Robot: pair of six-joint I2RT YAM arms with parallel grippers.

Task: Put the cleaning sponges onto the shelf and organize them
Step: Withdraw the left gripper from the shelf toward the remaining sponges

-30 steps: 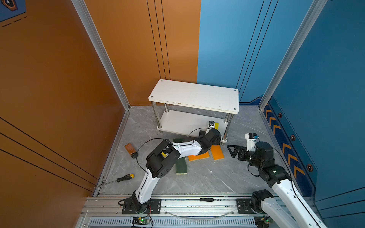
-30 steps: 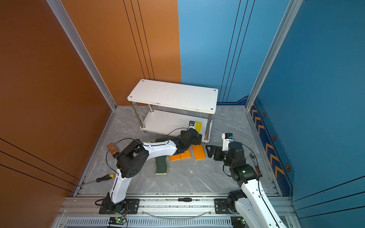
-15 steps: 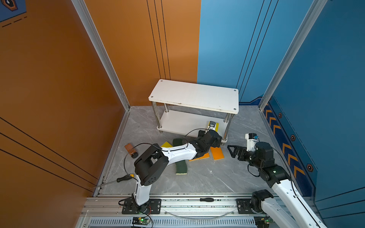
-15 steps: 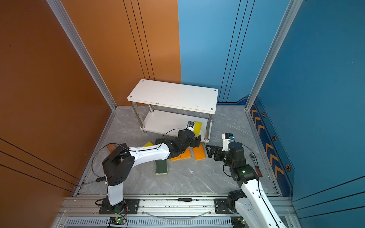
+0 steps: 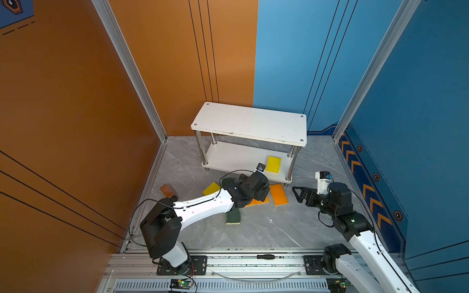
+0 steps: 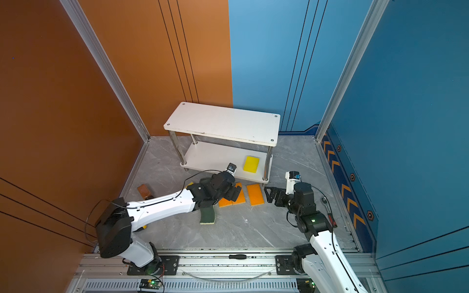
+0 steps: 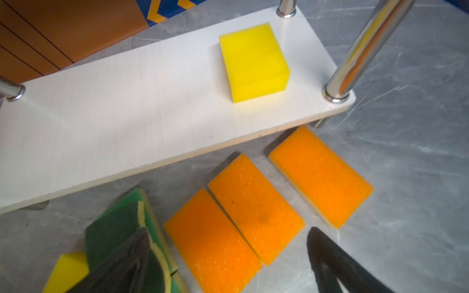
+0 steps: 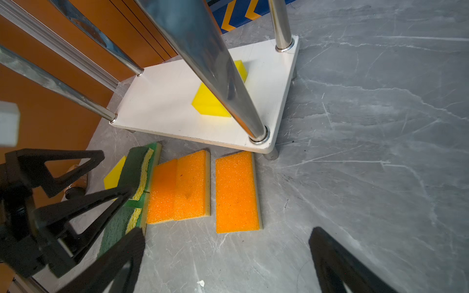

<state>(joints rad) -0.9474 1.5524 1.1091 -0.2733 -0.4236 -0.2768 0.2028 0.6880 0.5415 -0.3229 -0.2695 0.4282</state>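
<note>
Left gripper (image 7: pixel 228 229) just backed off shelf (image 5: pixel 228 157), jaws wide apart, empty. Plain yellow sponge (image 5: pixel 273 164) released on lower tier, right end: one shelved. Orange sponges (image 7: pixel 319 175) wait on floor just near shelf. Right gripper (image 5: pixel 300 194) idle, jaws apart.

Screwdriver (image 5: pixel 265 256) on front rail (image 5: pixel 228 261)
</note>
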